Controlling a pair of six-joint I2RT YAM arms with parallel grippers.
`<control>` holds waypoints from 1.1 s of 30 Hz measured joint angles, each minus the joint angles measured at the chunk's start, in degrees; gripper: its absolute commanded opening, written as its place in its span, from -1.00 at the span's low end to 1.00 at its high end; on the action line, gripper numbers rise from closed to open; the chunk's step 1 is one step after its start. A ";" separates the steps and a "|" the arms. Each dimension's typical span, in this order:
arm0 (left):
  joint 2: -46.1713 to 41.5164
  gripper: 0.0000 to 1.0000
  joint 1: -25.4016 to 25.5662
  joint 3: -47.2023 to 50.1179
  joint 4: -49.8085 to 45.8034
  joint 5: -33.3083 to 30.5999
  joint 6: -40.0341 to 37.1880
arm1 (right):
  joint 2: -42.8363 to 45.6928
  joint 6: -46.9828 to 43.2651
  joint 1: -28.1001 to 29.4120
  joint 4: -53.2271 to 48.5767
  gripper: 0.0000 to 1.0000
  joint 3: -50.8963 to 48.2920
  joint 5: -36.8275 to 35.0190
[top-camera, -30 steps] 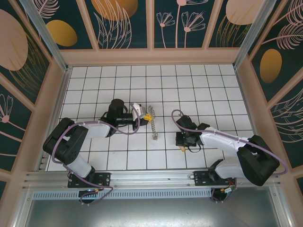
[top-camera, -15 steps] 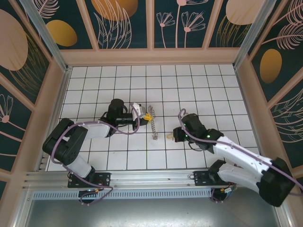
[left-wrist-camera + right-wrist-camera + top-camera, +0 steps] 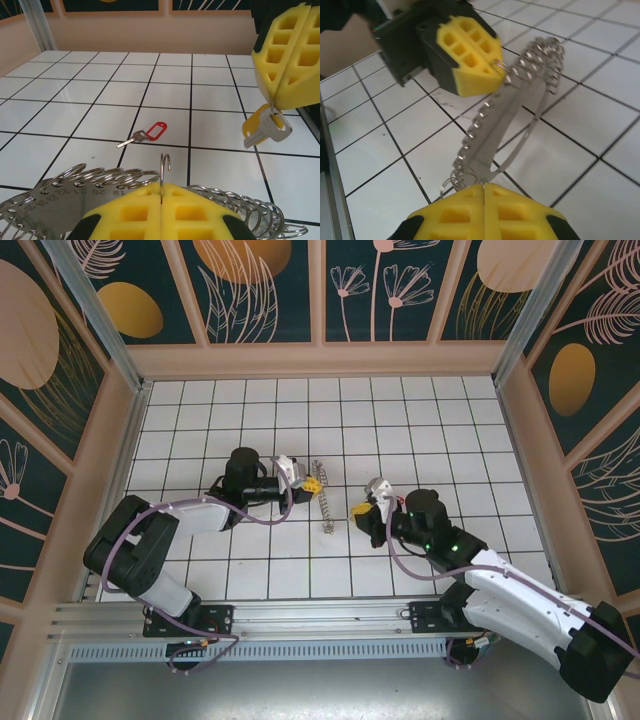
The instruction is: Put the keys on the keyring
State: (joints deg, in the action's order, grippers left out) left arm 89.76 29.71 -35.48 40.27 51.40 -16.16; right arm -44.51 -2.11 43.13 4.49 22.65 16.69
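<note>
- Two keys lie apart. The yellow-tagged key [image 3: 265, 129] is clamped in the right tool [image 3: 362, 508], and the red-tagged key [image 3: 150, 132] lies flat on the bench [image 3: 200, 420].
- The right tool's jaws are together on the head end of the yellow-tagged key. Tag and blade hang below the pads. The tool sits just right of the keyring [image 3: 325, 502], near it but not touching.
- The left tool [image 3: 312, 483] has its yellow pads [image 3: 125, 215] pressed together on one small ring [image 3: 165, 162] of the keyring's fringe. The wire loop of that ring stands up out of the seam between the pads.
- The keyring hangs in the air over the middle of the bench, running from the far side toward the near edge. The left tool holds it partway along. Its grey band carries stamped numbers, and small metal rings line its rim.
- The red-tagged key rests on a white tile by a black grid line. From the left wrist it lies beyond the keyring, clear of both tools.
</note>
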 measured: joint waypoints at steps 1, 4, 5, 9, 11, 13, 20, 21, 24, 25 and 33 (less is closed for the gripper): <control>-0.17 -1.00 0.00 0.22 0.00 0.50 0.04 | 0.00 -1.64 0.00 0.94 -1.00 -0.04 0.90; -0.74 -1.00 0.00 1.14 -0.02 1.79 0.39 | 0.00 -5.44 -0.35 3.45 -1.00 -0.04 2.99; -0.90 -1.00 0.00 1.40 -0.02 2.19 0.44 | 0.00 -6.67 -0.57 4.02 -1.00 -0.04 3.63; -1.75 -1.00 0.00 2.16 -0.46 3.26 0.59 | -0.39 -11.23 -1.60 5.81 -1.00 -0.04 5.97; -1.77 -1.00 0.00 2.16 -0.68 3.80 0.59 | -1.55 -13.22 -1.60 6.27 -1.00 0.22 6.19; -1.77 -1.00 0.00 2.16 -1.14 4.17 0.57 | -3.63 -14.71 -1.60 6.49 -1.00 0.96 6.34; -1.75 -1.00 0.00 2.16 -1.75 4.33 0.63 | -10.58 -17.55 -1.60 11.04 -1.00 3.80 7.50; -1.75 -1.00 0.00 2.16 -1.75 4.28 0.83 | -11.69 -17.79 -1.60 11.69 -1.00 4.20 7.91; -1.75 -1.00 0.00 2.16 -1.99 4.09 1.42 | -14.64 -18.49 -1.60 13.22 -1.00 5.29 9.42; -1.75 -1.00 0.00 2.16 -2.01 4.07 1.53 | -15.45 -18.60 -1.60 13.70 -1.00 5.53 10.03; -1.75 -1.00 0.00 2.16 -2.01 3.85 1.95 | -20.37 -18.58 -1.60 16.72 -1.00 7.80 13.25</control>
State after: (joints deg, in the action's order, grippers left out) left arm 88.01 29.71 -33.32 38.26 55.24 -14.22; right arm -64.88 -20.69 41.54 21.21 30.46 29.93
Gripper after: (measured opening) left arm 0.065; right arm 0.047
